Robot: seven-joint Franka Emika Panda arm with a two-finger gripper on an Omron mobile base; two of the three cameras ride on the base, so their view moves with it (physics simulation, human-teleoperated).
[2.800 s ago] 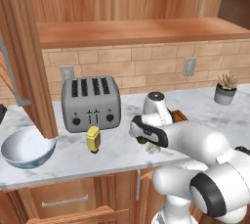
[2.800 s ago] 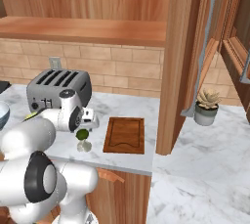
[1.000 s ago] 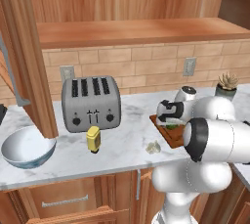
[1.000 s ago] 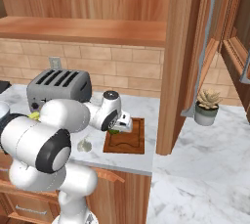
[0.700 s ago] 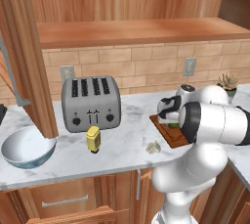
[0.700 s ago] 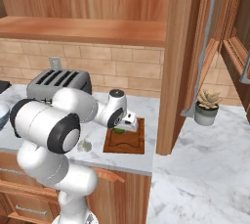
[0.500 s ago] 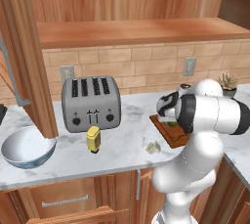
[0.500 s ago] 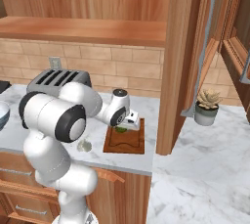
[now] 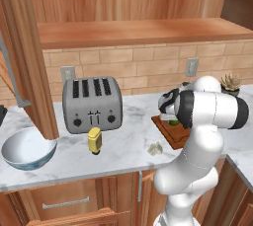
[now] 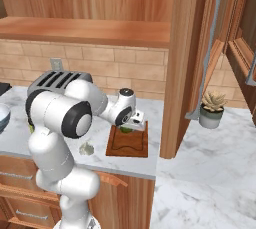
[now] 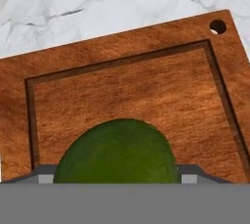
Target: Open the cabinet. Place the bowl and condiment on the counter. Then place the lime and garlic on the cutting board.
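Gripper point(image 10: 134, 124) positioned low over the far end of the cutting board point(image 10: 131, 145), wrist bent downward. Jaws spread wide, lime point(image 11: 117, 152) between them; contact between fingers and lime cannot be told. Lime seen in the hand view resting on the cutting board point(image 11: 132, 86), inside the groove, close to the near edge of that view. Lime point(image 9: 174, 121) also visible in the left base view as a small green patch below the wrist, on the cutting board point(image 9: 170, 132).

Cutting board flat on the counter point(image 9: 128, 143), 1 round hole in 1 corner, marble showing beyond its far edge in the hand view.

Garlic point(image 9: 155, 148) on the counter, just beside the cutting board, toward the counter's front edge. Garlic point(image 10: 87, 148) apart from the board, not on it.

Condiment bottle point(image 9: 95, 140) upright on the counter, in front of the toaster point(image 9: 93, 103). Bowl point(image 9: 28, 148) upright on the counter, well to the left of the bottle, near the front edge.

Cabinet point(image 9: 123, 3) open: interior and shelf exposed, door point(image 9: 25, 55) swung outward on the left, bar handle point(image 10: 205, 48) visible on the other door point(image 10: 185, 63) in the right base view.

Potted plant point(image 10: 212, 109) on the counter, to the right of that door. 2 wall outlets point(image 9: 191, 65) on the brick backsplash.
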